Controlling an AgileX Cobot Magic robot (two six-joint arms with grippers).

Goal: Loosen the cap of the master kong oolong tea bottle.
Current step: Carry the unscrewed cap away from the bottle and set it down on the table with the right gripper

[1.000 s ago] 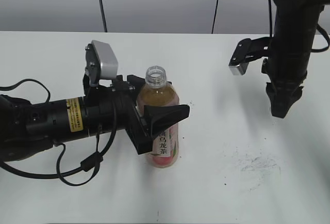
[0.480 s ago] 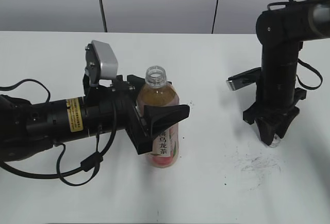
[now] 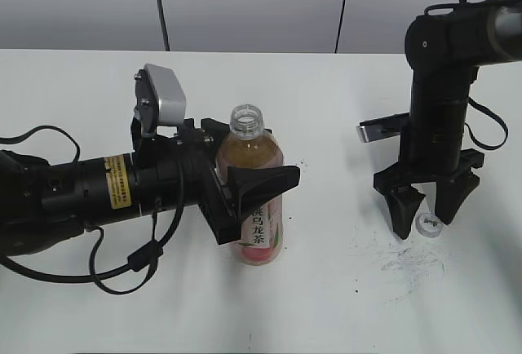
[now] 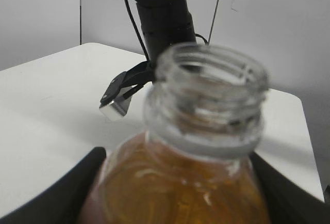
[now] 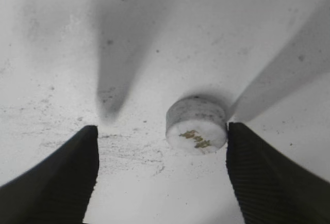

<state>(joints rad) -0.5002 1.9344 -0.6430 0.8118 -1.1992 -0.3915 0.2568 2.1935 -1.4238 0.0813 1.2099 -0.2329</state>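
Observation:
The master kong oolong tea bottle stands upright at the table's middle with its neck open and no cap on it; its open neck fills the left wrist view. My left gripper is shut on the bottle's body. The cap lies on the table at the right, top side up, and shows close in the right wrist view. My right gripper is open, pointing down, with one finger on each side of the cap; the cap rests beside the right-hand finger in that wrist view.
The white table has dark scuff marks just below the cap. A grey wall with dark vertical seams stands behind the table's far edge. My left arm's body lies along the table at the left.
My right gripper came down to the table, then opened and let go of the cap, which now lies between its fingers. The left gripper and bottle have not moved.

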